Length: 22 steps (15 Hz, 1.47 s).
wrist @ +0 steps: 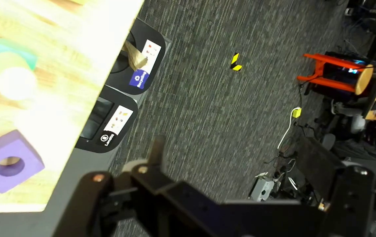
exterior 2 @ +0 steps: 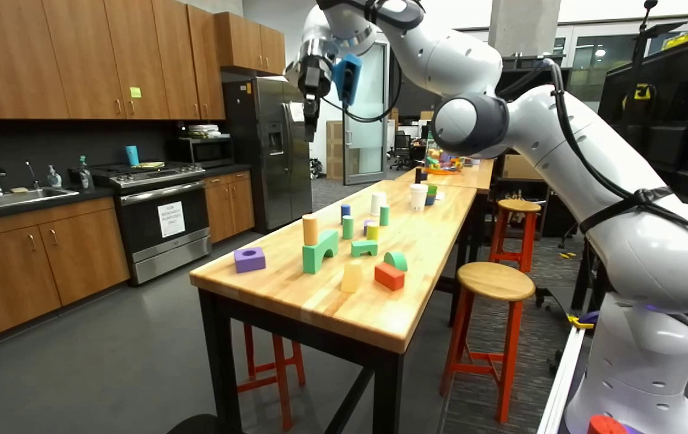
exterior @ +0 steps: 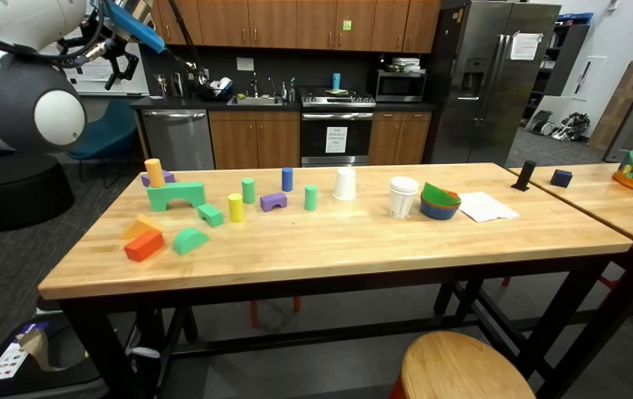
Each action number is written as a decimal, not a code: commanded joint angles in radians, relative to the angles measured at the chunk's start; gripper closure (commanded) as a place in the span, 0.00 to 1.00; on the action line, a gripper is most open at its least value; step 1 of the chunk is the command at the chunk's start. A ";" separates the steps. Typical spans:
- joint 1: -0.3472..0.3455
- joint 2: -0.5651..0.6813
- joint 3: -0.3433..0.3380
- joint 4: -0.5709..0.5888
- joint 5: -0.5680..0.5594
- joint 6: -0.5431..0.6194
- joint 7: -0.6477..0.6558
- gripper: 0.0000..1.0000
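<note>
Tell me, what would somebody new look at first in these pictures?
Probably the big white robot arm, bent high in the air, its open tool holding nothing. Then, on the wooden table, an orange cylinder standing on a green arch, and a purple block with a round hole, near the corner.

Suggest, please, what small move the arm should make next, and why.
I would probably ease the fingers in over the table before lowering them: they hang open and high with nothing held, and in the wrist view carpet shows beyond them, while the purple block lies near the picture's left edge.
</note>
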 commanded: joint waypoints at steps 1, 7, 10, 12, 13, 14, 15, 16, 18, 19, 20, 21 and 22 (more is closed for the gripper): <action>0.008 -0.009 0.015 0.000 -0.081 0.029 0.003 0.00; 0.097 -0.021 -0.068 0.000 -0.394 0.116 -0.029 0.00; 0.149 -0.022 -0.118 -0.002 -0.539 0.122 -0.060 0.00; 0.182 -0.024 -0.156 -0.010 -0.635 0.135 -0.095 0.00; 0.199 -0.026 -0.177 -0.016 -0.683 0.138 -0.114 0.00; 0.217 -0.028 -0.198 -0.022 -0.732 0.142 -0.137 0.00; 0.220 -0.031 -0.201 -0.030 -0.750 0.136 -0.157 0.00; 0.200 -0.020 -0.170 -0.031 -0.698 0.145 -0.107 0.00; 0.213 -0.021 -0.185 -0.035 -0.725 0.146 -0.121 0.00; 0.216 -0.021 -0.186 -0.035 -0.727 0.146 -0.121 0.00; 0.216 -0.021 -0.187 -0.035 -0.728 0.146 -0.122 0.00; 0.215 -0.021 -0.189 -0.035 -0.728 0.146 -0.122 0.00; 0.215 -0.021 -0.190 -0.035 -0.729 0.146 -0.124 0.00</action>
